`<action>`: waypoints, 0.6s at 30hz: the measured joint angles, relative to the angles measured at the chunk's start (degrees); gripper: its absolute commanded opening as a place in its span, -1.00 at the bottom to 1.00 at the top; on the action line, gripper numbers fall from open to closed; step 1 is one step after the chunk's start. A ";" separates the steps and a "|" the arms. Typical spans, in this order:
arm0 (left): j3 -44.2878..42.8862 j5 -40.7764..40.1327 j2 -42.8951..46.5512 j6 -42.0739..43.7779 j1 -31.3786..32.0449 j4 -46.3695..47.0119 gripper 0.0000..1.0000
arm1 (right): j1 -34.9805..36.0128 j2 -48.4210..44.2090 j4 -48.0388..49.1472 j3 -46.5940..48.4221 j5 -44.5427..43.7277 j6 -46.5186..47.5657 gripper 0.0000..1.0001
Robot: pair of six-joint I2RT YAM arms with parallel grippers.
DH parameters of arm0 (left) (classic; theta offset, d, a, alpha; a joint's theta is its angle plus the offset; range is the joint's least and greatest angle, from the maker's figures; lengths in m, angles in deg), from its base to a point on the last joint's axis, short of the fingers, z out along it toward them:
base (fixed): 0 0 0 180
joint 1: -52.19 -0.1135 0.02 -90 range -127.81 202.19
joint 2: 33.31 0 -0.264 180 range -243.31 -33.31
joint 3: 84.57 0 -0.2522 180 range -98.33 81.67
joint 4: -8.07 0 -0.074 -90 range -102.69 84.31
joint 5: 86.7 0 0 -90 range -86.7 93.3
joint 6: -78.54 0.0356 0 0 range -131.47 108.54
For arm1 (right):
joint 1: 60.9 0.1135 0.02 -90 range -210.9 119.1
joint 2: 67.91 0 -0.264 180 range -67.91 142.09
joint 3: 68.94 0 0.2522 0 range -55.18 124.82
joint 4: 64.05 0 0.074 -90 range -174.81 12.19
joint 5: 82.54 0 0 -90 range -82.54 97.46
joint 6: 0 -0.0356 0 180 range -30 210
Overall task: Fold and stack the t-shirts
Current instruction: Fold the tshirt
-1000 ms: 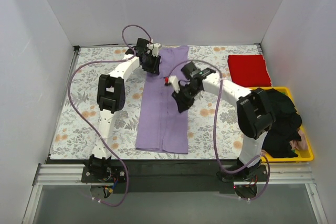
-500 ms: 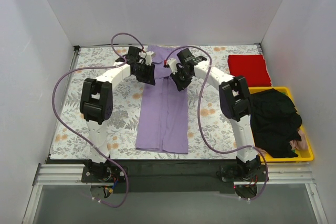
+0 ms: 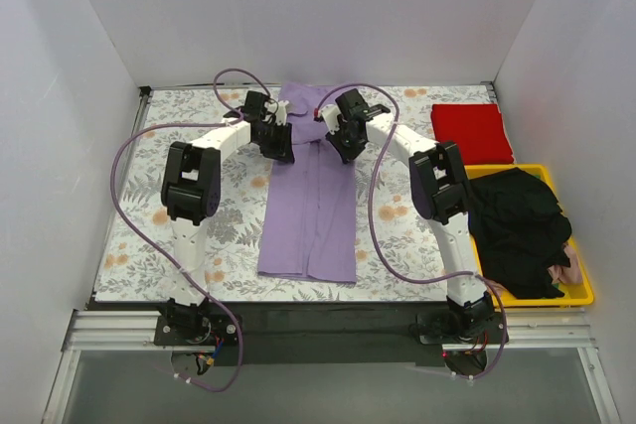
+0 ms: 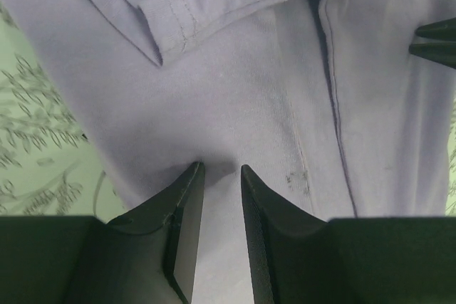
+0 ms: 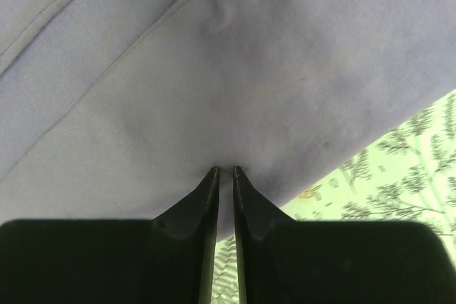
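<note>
The lavender t-shirt (image 3: pixel 310 208) lies as a long narrow strip down the middle of the table, sleeves folded in. Both grippers are at its far end. My left gripper (image 3: pixel 282 144) sits on the strip's left edge. In the left wrist view, that gripper (image 4: pixel 222 169) has its jaws a narrow gap apart, with lavender cloth (image 4: pixel 235 97) filling the gap. My right gripper (image 3: pixel 341 146) is at the right edge. In the right wrist view it (image 5: pixel 226 169) is almost fully closed, pinching the cloth's edge (image 5: pixel 235 105). The red t-shirt (image 3: pixel 472 133) lies folded at the far right.
A yellow tray (image 3: pixel 586 290) at the right edge holds a heap of black cloth (image 3: pixel 522 230). The floral table cover (image 3: pixel 189 245) shows on both sides of the strip. White walls enclose the table on three sides. Cables loop over both arms.
The right gripper has moved from the middle of the strip to its far right edge and closed down. The left gripper has shifted slightly and settled on the far left edge.
</note>
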 measured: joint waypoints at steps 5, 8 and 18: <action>-3.80 2.12 -2.80 -1.77 -1.40 0.44 -0.46 | -1.09 2.14 1.09 3.28 -0.55 0.04 -0.61; -4.74 3.28 -3.52 -2.51 -1.88 0.44 -0.43 | -1.46 2.99 1.07 4.81 -0.79 0.17 -0.58; -4.35 9.38 -1.44 -0.44 -2.10 -0.35 0.67 | -1.73 0.85 1.07 4.96 -0.63 1.79 0.19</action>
